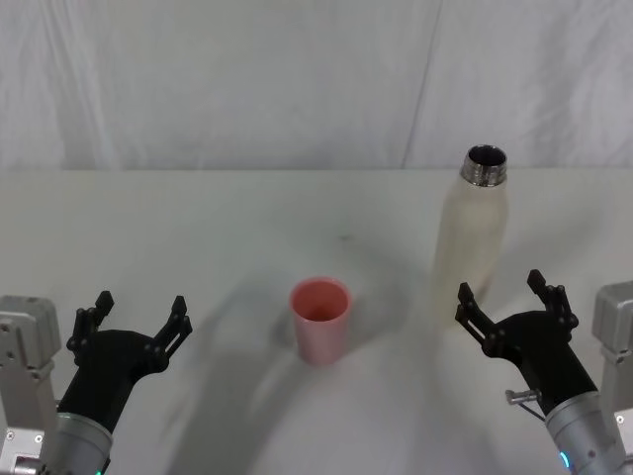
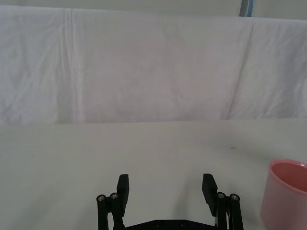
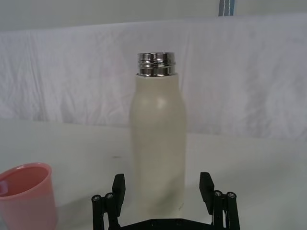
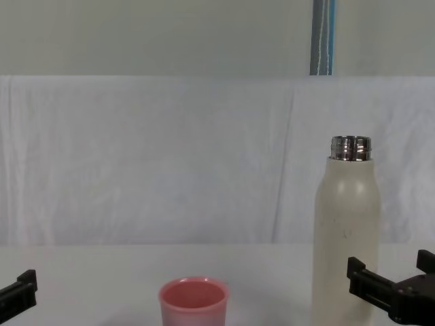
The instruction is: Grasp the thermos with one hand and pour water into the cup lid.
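The cream-white thermos (image 1: 473, 233) stands upright at the table's right, its steel neck uncapped; it also shows in the right wrist view (image 3: 158, 143) and chest view (image 4: 345, 231). The pink cup lid (image 1: 319, 319) stands upright near the table's middle, to the thermos's left (image 4: 194, 301) (image 3: 26, 196) (image 2: 287, 194). My right gripper (image 1: 502, 295) is open, just in front of the thermos and not touching it (image 3: 162, 188). My left gripper (image 1: 138, 312) is open over bare table at the near left, well left of the cup lid (image 2: 165, 186).
A white cloth hangs as a backdrop (image 1: 297, 79) behind the table. Bare surface lies between the cup lid and my left gripper and behind both objects.
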